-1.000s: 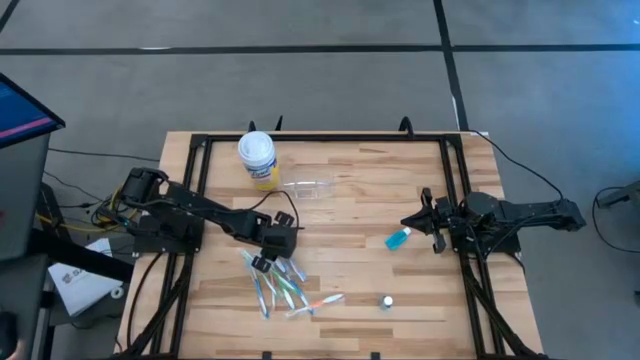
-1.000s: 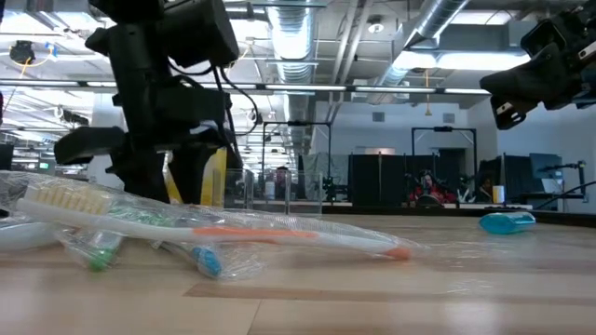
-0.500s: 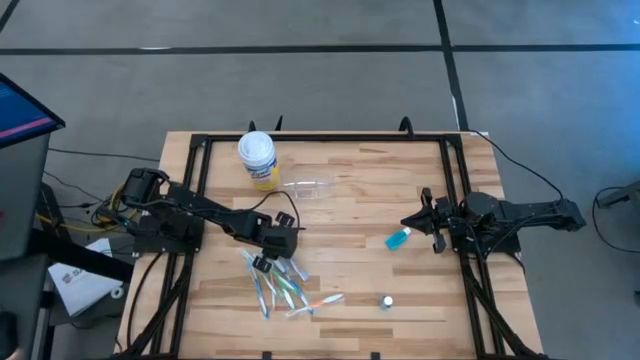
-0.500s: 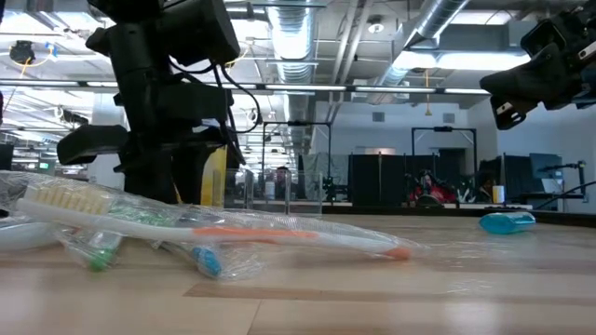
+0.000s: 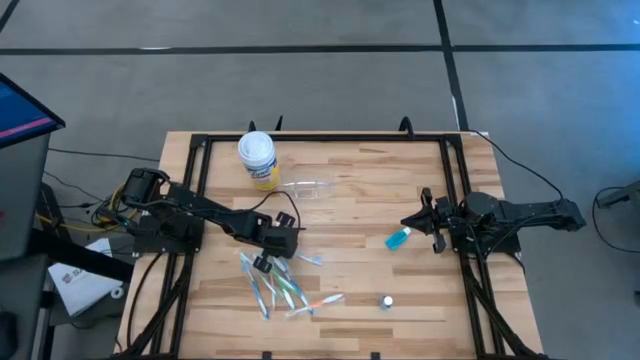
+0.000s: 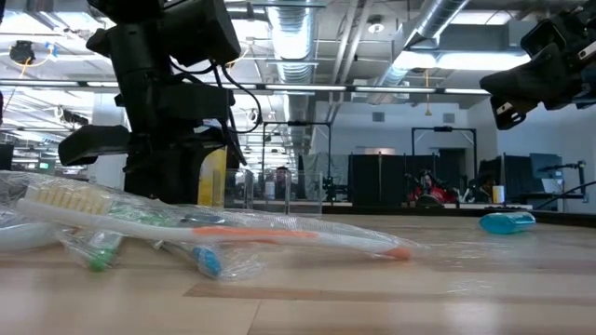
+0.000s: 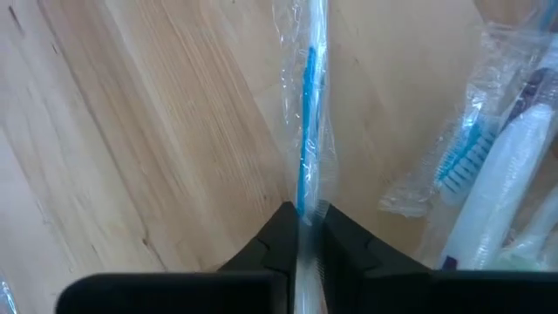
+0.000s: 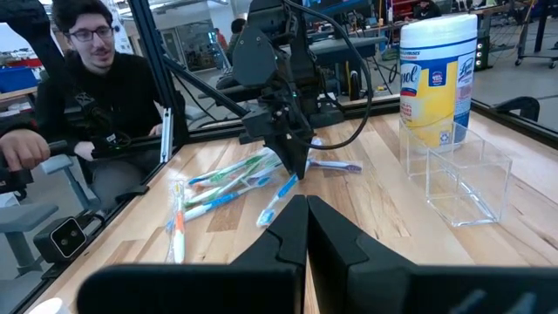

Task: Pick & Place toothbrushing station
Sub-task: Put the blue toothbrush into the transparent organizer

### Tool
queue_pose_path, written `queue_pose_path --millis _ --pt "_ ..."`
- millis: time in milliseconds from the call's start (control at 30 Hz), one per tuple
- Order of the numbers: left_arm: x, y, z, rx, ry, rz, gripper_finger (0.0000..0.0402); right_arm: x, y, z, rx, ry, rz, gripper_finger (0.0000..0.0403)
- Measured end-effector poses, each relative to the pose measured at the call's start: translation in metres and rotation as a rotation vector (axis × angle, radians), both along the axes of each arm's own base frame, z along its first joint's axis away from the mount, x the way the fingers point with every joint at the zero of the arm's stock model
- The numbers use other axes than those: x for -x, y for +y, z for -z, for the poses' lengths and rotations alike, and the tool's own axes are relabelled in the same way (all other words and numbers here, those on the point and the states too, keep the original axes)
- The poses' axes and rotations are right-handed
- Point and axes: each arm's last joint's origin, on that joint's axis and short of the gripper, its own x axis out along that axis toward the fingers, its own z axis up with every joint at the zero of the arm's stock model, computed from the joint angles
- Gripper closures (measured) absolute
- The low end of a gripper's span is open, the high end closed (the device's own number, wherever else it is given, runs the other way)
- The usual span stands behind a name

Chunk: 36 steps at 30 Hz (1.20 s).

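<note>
Several thin toothbrushes [image 5: 285, 290] in clear wrappers lie in a loose pile near the table's front. At the pile's far-left side my left gripper [image 5: 263, 263] slants down and is shut on one blue-striped wrapped toothbrush [image 7: 307, 113]. The clear plastic cup [image 5: 310, 187] lies on the table right of the yellow canister. The small blue tube [image 5: 398, 238] lies at mid-right, just in front of my right gripper [image 5: 408, 222], which hangs shut above the table and touches nothing. A small white cap [image 5: 385, 301] sits near the front. My left gripper pinches the wrapped toothbrush near one end [image 7: 304, 202] between its two fingers [image 7: 281, 228], clear wrapper and all. The fingers slant down from the table's left, and the toothbrush runs on ahead of them. Its free length lies on the wood.
A yellow canister with a white lid [image 5: 257, 160] stands at the far left of the table. Black frame rails [image 5: 320, 139] run along the table's far, left and right sides. A seated person [image 8: 83, 96] shows beyond the table's left edge in the right wrist view.
My left gripper has shut on the wrapped toothbrush without moving away. The toothbrush's free end has swung a little across the table, toward the right.
</note>
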Motion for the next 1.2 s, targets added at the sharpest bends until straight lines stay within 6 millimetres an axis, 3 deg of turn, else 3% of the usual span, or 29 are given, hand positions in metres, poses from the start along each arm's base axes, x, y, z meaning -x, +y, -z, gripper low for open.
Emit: queue_pose_path --millis 300,767,967,1200 --pt "-0.009 0.001 -0.014 -0.029 -0.162 -0.105 0.0383 0.0 0.0 0.0 0.0 0.001 0.0 0.0403" --pt "-0.014 0.016 -0.071 0.135 -0.579 -0.42 0.0381 -0.001 0.0 -0.002 -0.001 -0.017 0.003 0.0403" --pt "-0.027 0.022 -0.086 0.234 -0.769 -0.422 0.038 -0.001 -0.002 -0.011 -0.009 -0.116 0.06 0.0403" --pt "-0.04 0.021 -0.086 0.319 -0.867 -0.371 0.038 -0.003 -0.001 -0.019 -0.017 -0.19 0.051 0.0403"
